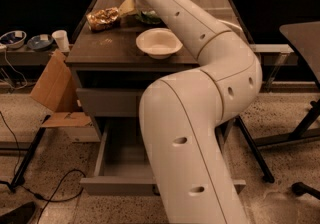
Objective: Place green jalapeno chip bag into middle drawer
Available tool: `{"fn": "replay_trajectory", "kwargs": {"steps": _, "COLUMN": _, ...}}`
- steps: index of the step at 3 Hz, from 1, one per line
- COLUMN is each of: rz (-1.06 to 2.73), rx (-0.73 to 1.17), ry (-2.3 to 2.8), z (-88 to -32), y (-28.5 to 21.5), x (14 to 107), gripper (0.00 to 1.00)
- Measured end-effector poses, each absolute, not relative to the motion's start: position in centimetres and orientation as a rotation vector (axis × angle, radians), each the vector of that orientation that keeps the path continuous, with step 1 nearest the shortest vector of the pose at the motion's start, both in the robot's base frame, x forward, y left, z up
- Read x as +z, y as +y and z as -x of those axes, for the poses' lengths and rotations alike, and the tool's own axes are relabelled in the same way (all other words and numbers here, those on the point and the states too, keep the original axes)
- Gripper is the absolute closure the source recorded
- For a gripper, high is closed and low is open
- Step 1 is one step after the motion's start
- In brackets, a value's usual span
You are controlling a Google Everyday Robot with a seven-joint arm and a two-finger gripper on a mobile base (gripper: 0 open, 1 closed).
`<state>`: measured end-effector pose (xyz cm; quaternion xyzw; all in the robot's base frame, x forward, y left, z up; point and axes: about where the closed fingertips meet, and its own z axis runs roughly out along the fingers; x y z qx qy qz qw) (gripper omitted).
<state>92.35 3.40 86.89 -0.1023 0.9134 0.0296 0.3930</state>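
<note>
The green jalapeno chip bag (pixel 150 17) lies at the back of the dark table top (pixel 105 48), behind the white bowl (pixel 159 43); only a strip of it shows beside my arm. My gripper (pixel 139 4) is at the arm's far end, right over the bag and mostly hidden by the wrist. The middle drawer (pixel 117 186) is pulled out under the table, its grey tray interior (pixel 125 153) bare. My white arm (pixel 200 133) covers the drawer's right half and the centre of its front.
A brown-gold crinkled bag (pixel 103 18) and a pale yellow finger of my gripper are left of the green bag. A shut grey drawer front (pixel 107 102) sits above the open one. A cardboard box (pixel 55 93), a paper cup (pixel 61 40), floor cables (pixel 50 193) and a chair base (pixel 305 188) surround the cabinet.
</note>
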Motion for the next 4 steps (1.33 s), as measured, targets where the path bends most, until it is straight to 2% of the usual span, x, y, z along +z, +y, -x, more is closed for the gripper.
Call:
{"fn": "replay_trajectory", "kwargs": {"steps": 1, "rz": 0.286, "rx": 0.096, "ry": 2.318, "z": -93.0, "y": 3.8, "x": 86.0, "gripper": 0.17}}
{"fn": "replay_trajectory", "kwargs": {"steps": 4, "rz": 0.279, "rx": 0.118, "ry": 2.347, "z": -93.2, "y": 2.3, "x": 85.5, "gripper": 0.87}}
